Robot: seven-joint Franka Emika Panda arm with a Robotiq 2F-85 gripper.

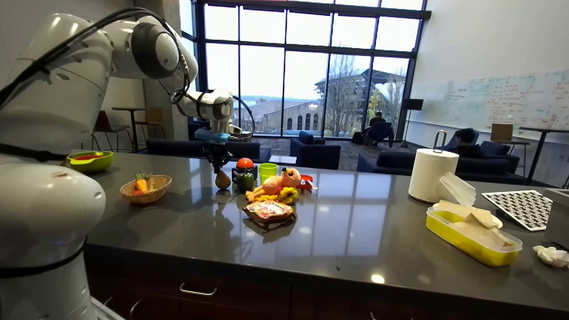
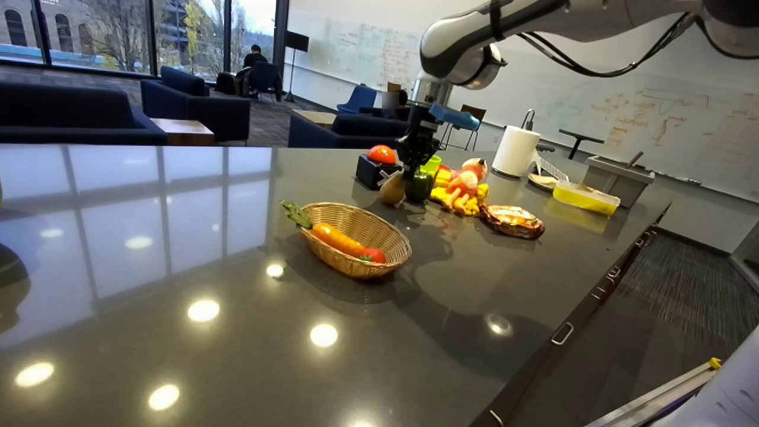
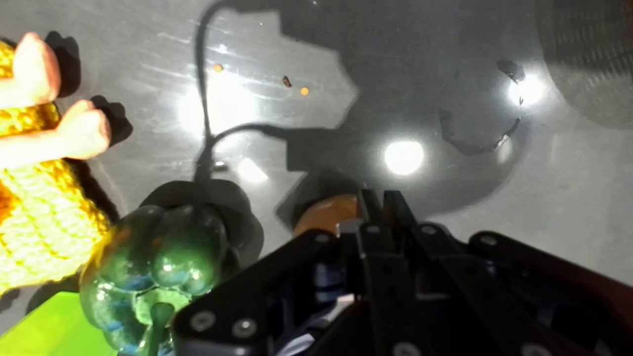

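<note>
Beside the tool [image 3: 380, 199]: pear [image 3: 325, 215] (brownish).

Counter [image 1: 364, 235] dark grey. By its far edge in an exterior view: gripper [image 1: 217, 170] black, pear [image 1: 222, 181] brown, bell pepper [image 1: 245, 183] green, cup [image 1: 267, 171] lime, bird toy [image 1: 276, 182] salmon pink, dome [image 1: 245, 163] red-orange on black box [image 1: 236, 174]. Towards right edge: tub [image 1: 458, 242] yellow, panel [image 1: 520, 209] black-and-white grid. Basket [image 1: 153, 194] tan weave, carrot [image 1: 141, 184] orange.

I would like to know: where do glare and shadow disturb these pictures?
Wrist view: white glare spots on the glossy grey countertop, dark shadows beside the rounded brown pear and the shiny green bell pepper; both exterior views: the countertop mirrors the tall black-framed windows.
</note>
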